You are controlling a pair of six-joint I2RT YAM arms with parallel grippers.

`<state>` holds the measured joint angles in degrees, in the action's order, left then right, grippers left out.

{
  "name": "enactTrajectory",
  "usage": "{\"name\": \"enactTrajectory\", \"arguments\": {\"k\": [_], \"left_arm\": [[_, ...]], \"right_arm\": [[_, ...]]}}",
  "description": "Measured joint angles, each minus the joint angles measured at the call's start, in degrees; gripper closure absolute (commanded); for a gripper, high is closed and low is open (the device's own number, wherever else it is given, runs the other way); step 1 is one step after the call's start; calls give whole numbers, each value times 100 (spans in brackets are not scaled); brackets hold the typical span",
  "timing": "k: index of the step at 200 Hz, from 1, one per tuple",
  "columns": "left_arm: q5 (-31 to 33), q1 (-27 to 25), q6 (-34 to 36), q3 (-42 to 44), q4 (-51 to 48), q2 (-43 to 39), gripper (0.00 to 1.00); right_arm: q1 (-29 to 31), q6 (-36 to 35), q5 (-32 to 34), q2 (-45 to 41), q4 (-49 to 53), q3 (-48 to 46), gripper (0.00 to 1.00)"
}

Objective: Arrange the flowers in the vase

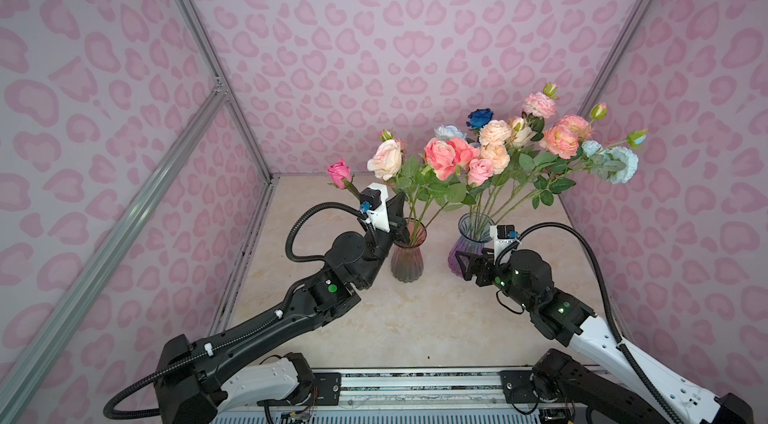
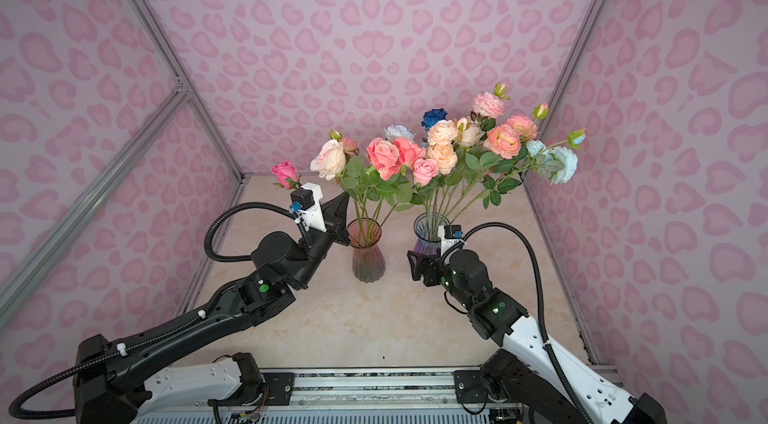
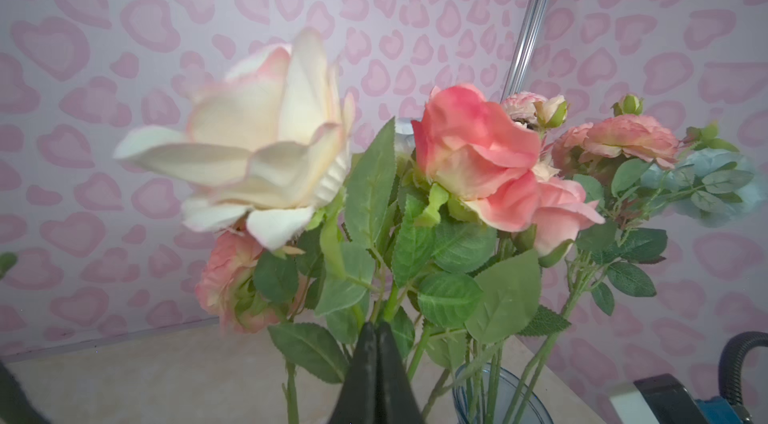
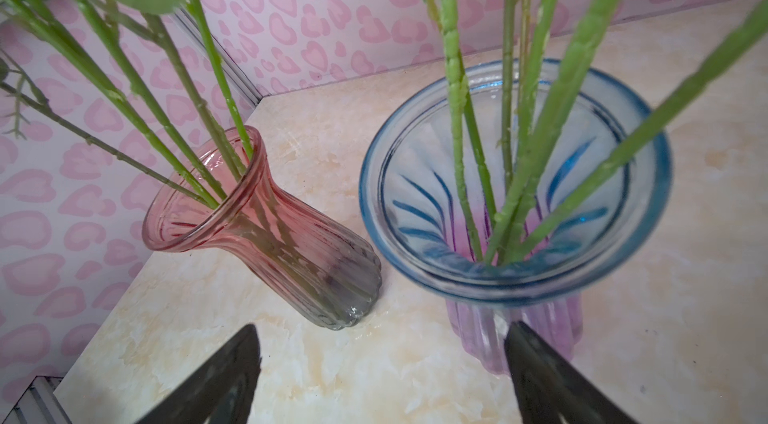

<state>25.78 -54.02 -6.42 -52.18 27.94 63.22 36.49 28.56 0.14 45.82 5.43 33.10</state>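
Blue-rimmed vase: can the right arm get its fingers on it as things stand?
Probably yes. The right arm's fingers stand open near the mouth of the blue-rimmed vase, with nothing between. The stems rise above them, and the pink vase sits off to the side.

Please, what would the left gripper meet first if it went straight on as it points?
Likely the leafy stems rising from the pink vase, just beyond the shut left gripper; depth unclear.

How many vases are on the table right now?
2. The pink vase stands left of centre; the blue-rimmed purple vase stands apart from it, to its right. Both hold flowers. No other vase shows in any view.
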Motion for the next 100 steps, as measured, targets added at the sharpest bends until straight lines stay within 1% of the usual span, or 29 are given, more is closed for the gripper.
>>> {"name": "enactTrajectory", "arguments": {"k": [22, 43, 60, 67, 78, 100], "left_arm": [[-55, -105, -46, 17, -437, -391, 74], [-44, -157, -170, 262, -833, -935, 71], [107, -188, -328, 579, -1279, -1460, 70], [184, -186, -409, 721, -1453, -1676, 70], [343, -190, -553, 949, -1773, -2013, 70], [776, -190, -940, 1384, -2267, -2461, 70]], "right_arm": [[15, 0, 4, -111, 87, 42, 7], [17, -4, 28, -223, 334, 149, 8], [24, -22, 153, -380, 699, 280, 9], [24, -24, 245, -463, 892, 348, 11], [15, -22, 468, -610, 1167, 446, 19], [-190, 155, 938, -785, 1635, 514, 26]]}}
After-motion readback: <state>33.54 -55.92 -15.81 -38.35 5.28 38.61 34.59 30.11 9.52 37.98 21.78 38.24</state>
